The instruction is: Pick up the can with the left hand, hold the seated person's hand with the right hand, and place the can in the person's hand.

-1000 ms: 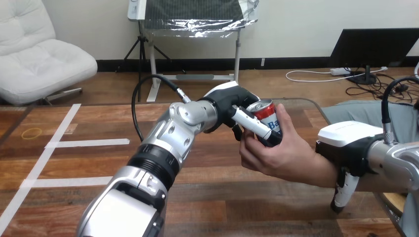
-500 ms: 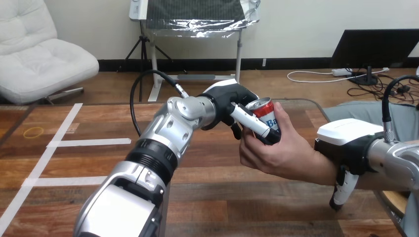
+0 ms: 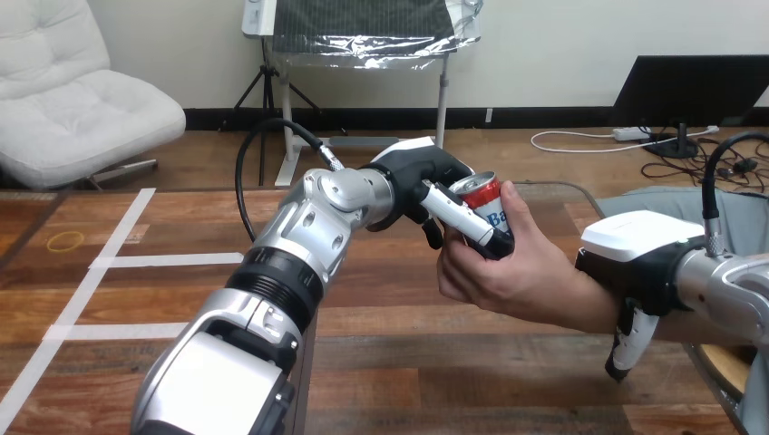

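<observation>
A red, white and blue can (image 3: pixel 485 198) hangs tilted above the table's middle right. My left hand (image 3: pixel 413 172) is shut on it, one of its fingers (image 3: pixel 458 217) lying across the can's side. The person's hand (image 3: pixel 508 272) reaches in from the right and wraps the can from below, thumb up against its right side. My right hand (image 3: pixel 639 263) sits on the person's wrist, its white shell on top and its thumb (image 3: pixel 628 344) hanging down in front of the wrist.
The wooden table (image 3: pixel 163 299) carries white tape strips (image 3: pixel 163 261) at the left and a small yellow ring (image 3: pixel 64 241) near its far left edge. My left forearm (image 3: pixel 272 299) crosses the middle from the bottom edge.
The camera has shifted a little. The can, my left hand and the person's hand have risen slightly together. My right hand stays on the wrist.
</observation>
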`<state>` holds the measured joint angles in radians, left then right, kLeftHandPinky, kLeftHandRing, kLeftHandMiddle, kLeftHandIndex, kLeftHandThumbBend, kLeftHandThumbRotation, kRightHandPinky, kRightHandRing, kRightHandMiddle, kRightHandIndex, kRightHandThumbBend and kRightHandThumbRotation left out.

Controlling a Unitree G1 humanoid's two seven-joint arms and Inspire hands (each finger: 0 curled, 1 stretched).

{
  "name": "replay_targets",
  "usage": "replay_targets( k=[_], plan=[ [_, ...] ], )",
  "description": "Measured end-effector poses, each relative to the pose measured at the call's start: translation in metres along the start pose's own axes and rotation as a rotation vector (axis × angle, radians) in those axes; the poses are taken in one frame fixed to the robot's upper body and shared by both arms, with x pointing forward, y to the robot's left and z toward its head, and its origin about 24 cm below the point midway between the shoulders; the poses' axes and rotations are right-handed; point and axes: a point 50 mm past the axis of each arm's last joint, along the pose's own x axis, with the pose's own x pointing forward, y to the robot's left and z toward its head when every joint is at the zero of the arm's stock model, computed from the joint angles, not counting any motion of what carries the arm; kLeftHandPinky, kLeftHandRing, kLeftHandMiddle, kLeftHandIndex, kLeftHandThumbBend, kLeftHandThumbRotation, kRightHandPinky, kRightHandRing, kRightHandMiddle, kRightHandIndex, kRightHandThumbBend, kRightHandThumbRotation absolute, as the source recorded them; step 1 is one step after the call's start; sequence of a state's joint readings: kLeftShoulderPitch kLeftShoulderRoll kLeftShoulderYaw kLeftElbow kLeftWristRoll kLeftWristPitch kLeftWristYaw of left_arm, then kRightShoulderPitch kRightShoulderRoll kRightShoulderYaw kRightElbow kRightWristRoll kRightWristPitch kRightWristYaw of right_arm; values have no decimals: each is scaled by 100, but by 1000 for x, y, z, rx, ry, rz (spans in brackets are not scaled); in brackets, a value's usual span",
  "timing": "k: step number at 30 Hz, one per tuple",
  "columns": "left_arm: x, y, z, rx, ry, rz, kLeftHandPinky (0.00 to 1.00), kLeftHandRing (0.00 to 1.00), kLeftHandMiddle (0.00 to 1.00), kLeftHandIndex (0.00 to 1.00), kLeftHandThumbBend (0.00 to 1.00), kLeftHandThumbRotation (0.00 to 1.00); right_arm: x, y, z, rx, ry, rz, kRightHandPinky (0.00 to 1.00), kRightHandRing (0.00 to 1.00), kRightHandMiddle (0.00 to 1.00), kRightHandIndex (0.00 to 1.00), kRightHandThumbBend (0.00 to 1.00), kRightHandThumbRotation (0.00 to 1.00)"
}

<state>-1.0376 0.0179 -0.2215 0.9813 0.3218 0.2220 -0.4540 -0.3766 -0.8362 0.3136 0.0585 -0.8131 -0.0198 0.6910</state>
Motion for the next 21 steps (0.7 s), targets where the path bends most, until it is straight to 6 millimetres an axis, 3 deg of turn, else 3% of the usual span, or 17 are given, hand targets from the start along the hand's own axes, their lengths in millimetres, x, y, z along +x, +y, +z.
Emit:
replay_targets(
  k=[9,21],
  plan=[
    [-1,3,3,8,-5,-7,31,36,42,46,65,0,-1,-3,-1,-16,9,-7,59,71,76,73,79,17],
    [-2,6,9,19,-15,-14,37,43,47,50,64,0,-2,-5,-4,-29,12,-27,71,80,82,80,81,17]
  ],
)
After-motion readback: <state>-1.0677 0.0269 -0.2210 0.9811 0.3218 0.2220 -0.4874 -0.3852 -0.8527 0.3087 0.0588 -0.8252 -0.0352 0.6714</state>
